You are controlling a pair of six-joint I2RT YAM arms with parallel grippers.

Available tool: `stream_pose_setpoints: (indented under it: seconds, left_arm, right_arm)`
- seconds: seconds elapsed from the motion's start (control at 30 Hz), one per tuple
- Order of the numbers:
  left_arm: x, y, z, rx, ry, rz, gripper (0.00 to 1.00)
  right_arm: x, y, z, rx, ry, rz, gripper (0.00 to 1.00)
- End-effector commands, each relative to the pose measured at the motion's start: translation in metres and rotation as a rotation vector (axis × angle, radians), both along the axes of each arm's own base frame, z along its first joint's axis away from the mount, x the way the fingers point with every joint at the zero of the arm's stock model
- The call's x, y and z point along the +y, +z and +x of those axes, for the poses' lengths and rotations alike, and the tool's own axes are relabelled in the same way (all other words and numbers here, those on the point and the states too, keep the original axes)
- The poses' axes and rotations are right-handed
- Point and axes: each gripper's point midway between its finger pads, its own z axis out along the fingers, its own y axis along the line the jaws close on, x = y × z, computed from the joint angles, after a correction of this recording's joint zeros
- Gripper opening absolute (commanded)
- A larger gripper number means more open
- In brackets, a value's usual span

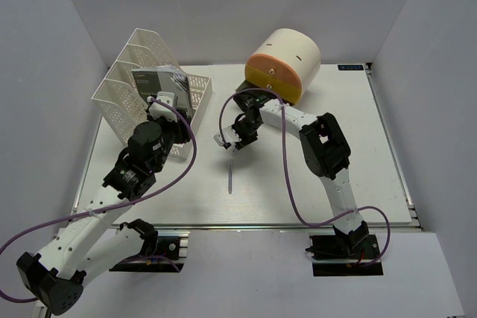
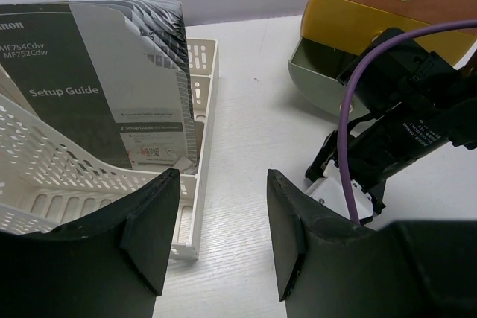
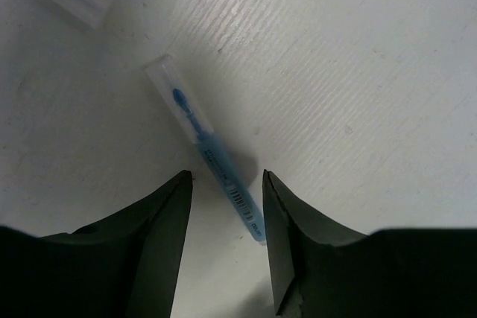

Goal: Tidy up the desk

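White desk [image 1: 335,154]: picking up the pen [image 3: 195,128].
By the drawer unit [image 1: 287,61], your right gripper [image 3: 226,178] straddles it, jaws apart; closing looks next.

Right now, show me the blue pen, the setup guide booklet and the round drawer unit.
blue pen [image 3: 218,165]: right wrist view, on its blue barrel.
setup guide booklet [image 2: 74,102]: left wrist view, on its dark front cover.
round drawer unit [image 1: 293,48]: top external view, on its cream shell.
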Motion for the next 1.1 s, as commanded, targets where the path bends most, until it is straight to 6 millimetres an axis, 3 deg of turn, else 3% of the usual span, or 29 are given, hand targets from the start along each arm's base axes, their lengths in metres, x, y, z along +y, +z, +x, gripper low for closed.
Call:
stream_pose_setpoints:
  seconds: [0.0, 0.4, 0.63, 0.73, 1.0, 1.07]
  left_arm:
    - [0.003, 0.006, -0.001, -0.026, 0.005, -0.006, 0.6]
    - [0.004, 0.007, -0.001, -0.031, 0.008, -0.007, 0.6]
    - [0.002, 0.005, 0.0, -0.027, 0.005, -0.005, 0.6]
    - [0.001, 0.003, 0.0, -0.023, -0.001, -0.005, 0.6]
    - [0.003, 0.001, 0.001, -0.029, 0.008, 0.0, 0.6]
    - [0.002, 0.0, 0.001, -0.03, 0.006, 0.0, 0.6]
  right_arm:
    - [-0.007, -0.015, -0.005, 0.011, 0.049, -0.069, 0.48]
    - [-0.042, -0.038, -0.025, 0.118, 0.023, -0.235, 0.36]
    - [-0.056, -0.045, -0.018, 0.122, -0.211, -0.277, 0.3]
    - [-0.066, -0.05, -0.023, 0.119, -0.271, -0.296, 0.27]
    - [-0.089, -0.055, -0.065, 0.224, -0.463, -0.319, 0.18]
    - [-0.089, -0.05, -0.064, 0.228, -0.53, -0.298, 0.14]
